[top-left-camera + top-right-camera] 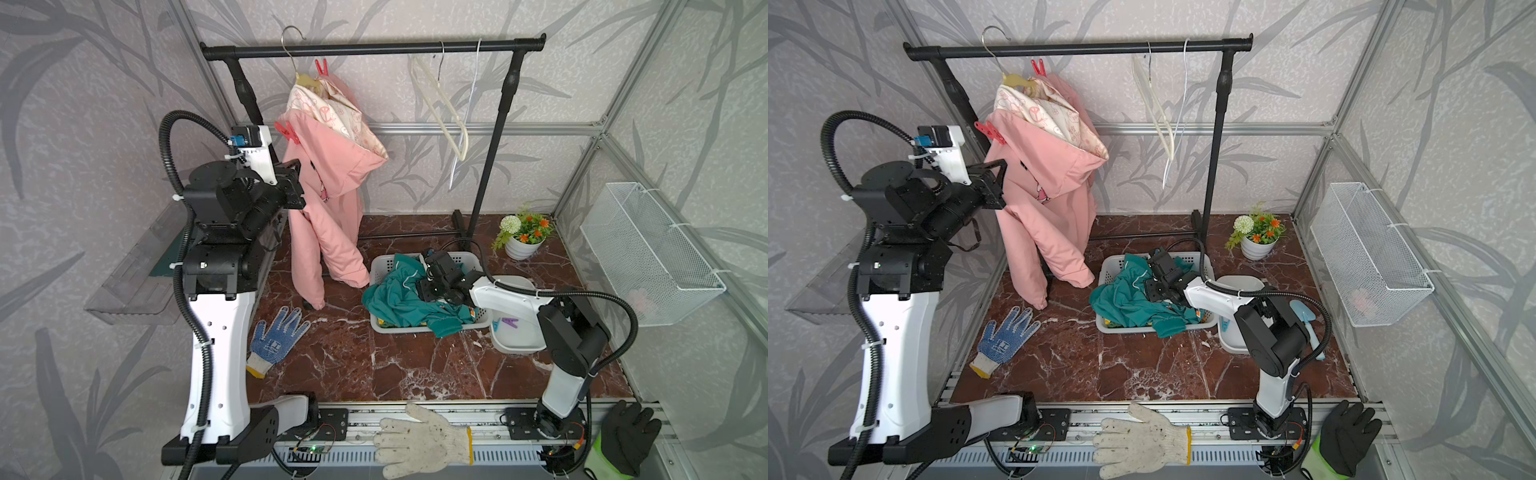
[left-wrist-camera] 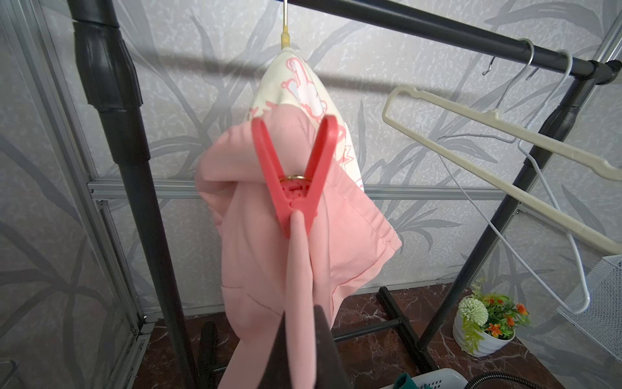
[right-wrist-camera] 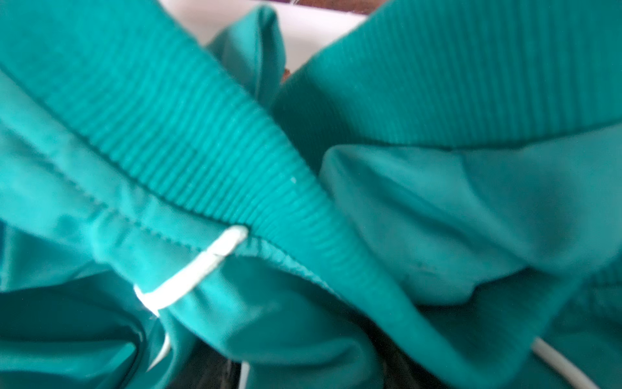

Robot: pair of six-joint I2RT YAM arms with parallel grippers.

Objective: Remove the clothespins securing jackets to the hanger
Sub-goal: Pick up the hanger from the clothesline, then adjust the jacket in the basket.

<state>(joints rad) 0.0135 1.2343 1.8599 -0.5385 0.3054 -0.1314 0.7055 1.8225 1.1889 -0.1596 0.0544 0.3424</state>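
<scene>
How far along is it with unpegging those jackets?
Mostly done, it seems: the cream hanger hangs bare, the teal jacket lies in the basket, and loose pegs sit in a white tub. In hand: the left gripper pinches the pink jacket just below a red clothespin. Left: that one and a second red clothespin at the jacket's top.

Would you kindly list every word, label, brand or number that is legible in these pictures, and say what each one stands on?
No text can be read in any view.
On the blue-dotted glove: a mark on its back, too small to read.
On the cream lining of the pink jacket: pink printed drawings, no legible letters.
On the pink jacket's front: a small dark-pink mark, too blurred to read.
</scene>
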